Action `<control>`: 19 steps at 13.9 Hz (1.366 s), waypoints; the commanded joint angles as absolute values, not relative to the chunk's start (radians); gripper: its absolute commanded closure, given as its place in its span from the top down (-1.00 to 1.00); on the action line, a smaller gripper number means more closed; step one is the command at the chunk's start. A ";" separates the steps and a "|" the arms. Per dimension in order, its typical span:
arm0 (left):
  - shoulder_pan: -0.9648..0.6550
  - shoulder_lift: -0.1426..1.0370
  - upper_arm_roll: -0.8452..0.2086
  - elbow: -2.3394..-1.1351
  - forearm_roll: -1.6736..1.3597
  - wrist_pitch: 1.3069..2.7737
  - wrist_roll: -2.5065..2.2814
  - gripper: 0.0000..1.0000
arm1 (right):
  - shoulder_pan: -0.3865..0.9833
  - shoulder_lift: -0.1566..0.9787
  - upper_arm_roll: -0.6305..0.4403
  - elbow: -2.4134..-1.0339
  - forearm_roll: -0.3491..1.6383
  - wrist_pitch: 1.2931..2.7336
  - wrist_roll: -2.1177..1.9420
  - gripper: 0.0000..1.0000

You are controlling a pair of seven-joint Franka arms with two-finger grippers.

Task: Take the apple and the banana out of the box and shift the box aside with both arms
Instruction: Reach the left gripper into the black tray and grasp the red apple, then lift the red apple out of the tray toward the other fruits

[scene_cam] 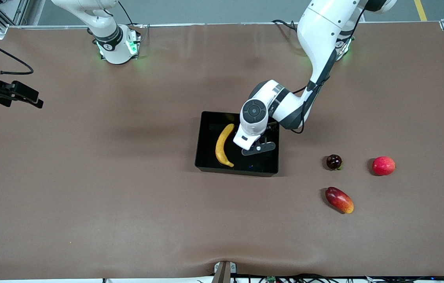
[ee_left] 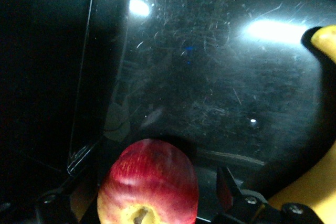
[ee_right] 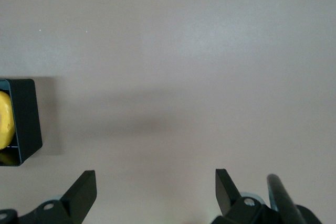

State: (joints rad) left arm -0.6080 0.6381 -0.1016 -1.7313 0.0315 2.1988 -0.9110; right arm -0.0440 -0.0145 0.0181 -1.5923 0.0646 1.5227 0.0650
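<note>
Nearest the front camera, an oblong mango [scene_cam: 339, 200] is lying toward my left arm's end of the table, with a dark round fruit [scene_cam: 334, 162] and a plain red fruit [scene_cam: 383, 166] just farther up; my left gripper [scene_cam: 254, 146] is hanging inside the black box [scene_cam: 206, 157], its fingers [ee_left: 227, 186] closing on the apple [ee_left: 148, 183]; the banana [scene_cam: 223, 145] is lying in the box beside it; my right gripper [ee_right: 155, 188] is waiting with jaws spread wide and holding nothing over bare table [ee_right: 199, 66].

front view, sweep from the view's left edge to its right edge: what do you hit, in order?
Right claw → banana in the black box → left claw over the box → dark round fruit → mango → red round fruit.
</note>
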 commanded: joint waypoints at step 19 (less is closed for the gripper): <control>-0.405 0.400 -0.083 -1.486 0.156 1.798 -0.675 -1.00 | -0.067 -0.008 0.032 -1.577 0.084 1.511 0.049 1.00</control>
State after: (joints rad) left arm -0.4608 0.4237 -0.0748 -1.4794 0.1545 1.8288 -0.7404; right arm -0.0441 -0.0145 0.0185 -1.5923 0.0647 1.5216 0.0649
